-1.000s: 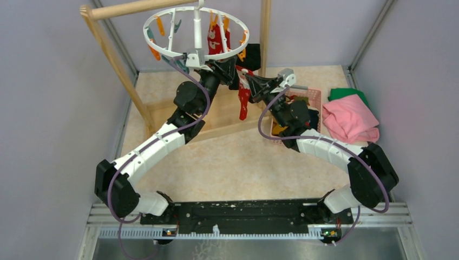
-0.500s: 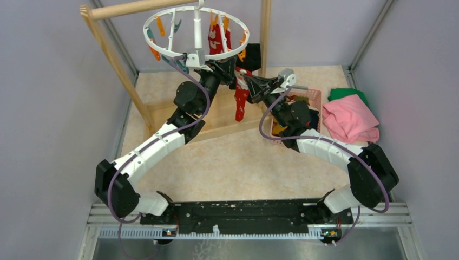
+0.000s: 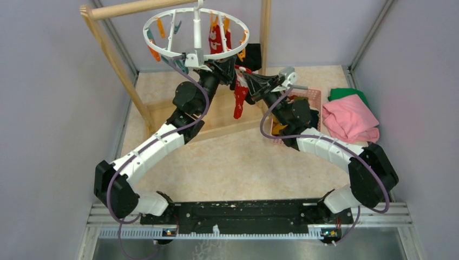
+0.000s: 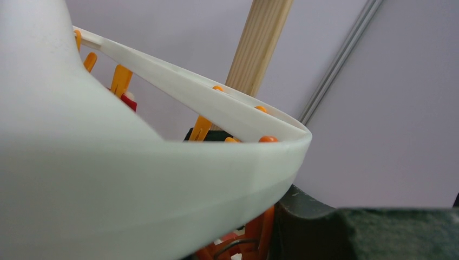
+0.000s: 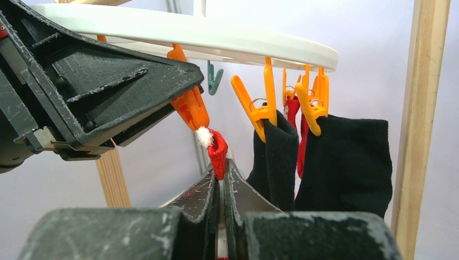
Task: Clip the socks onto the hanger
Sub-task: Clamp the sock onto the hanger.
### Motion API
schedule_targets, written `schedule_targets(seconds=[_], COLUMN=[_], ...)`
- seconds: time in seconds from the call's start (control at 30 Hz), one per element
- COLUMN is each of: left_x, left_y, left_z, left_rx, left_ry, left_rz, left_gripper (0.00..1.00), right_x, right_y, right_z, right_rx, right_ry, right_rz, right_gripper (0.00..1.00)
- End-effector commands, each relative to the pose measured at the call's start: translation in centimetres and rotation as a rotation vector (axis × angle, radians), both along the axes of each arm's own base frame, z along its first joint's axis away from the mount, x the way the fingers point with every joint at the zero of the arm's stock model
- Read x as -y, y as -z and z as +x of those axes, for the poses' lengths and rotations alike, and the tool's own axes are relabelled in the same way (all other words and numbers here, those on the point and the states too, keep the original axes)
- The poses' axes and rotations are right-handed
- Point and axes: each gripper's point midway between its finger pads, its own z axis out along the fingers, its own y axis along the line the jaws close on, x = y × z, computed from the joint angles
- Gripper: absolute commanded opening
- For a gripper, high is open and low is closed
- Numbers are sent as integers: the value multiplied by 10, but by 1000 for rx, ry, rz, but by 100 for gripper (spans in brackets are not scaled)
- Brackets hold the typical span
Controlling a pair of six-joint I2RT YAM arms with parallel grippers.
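Right wrist view only, right gripper (image 5: pixel 222 179) clamped on red white-tipped fabric sock (image 5: pixel 218 153), tip at orange plastic clip (image 5: pixel 191 114) pinched by left gripper (image 5: pixel 184 100), under round white plastic hanger (image 5: pixel 227 38), two black socks (image 5: pixel 346 162) clipped, top view, sock dangling.

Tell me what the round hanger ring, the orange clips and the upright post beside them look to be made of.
Hanger ring: likely moulded plastic, white, smooth with a soft sheen.
Orange clips: probably plastic too, glossy and evenly coloured, with a thin metal-looking spring.
Upright post: wood, pale and apparently unpainted, with straight grain showing.
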Motion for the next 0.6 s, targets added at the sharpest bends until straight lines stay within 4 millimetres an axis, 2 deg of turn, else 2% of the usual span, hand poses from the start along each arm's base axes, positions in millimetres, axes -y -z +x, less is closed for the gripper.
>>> schedule_targets(seconds=[0.0,0.57], left_x=[-16,-16], left_y=[-31,-35], left_z=[-12,-14], left_rx=[75,85], left_ry=[-17,-11], left_rz=[-54,-58], left_gripper=[7,7], right_x=[1,4], right_y=[-35,-23], right_z=[-8,-3], right_rx=[70,34], right_ry=[-15,13], right_rz=[71,47], right_gripper=[0,0])
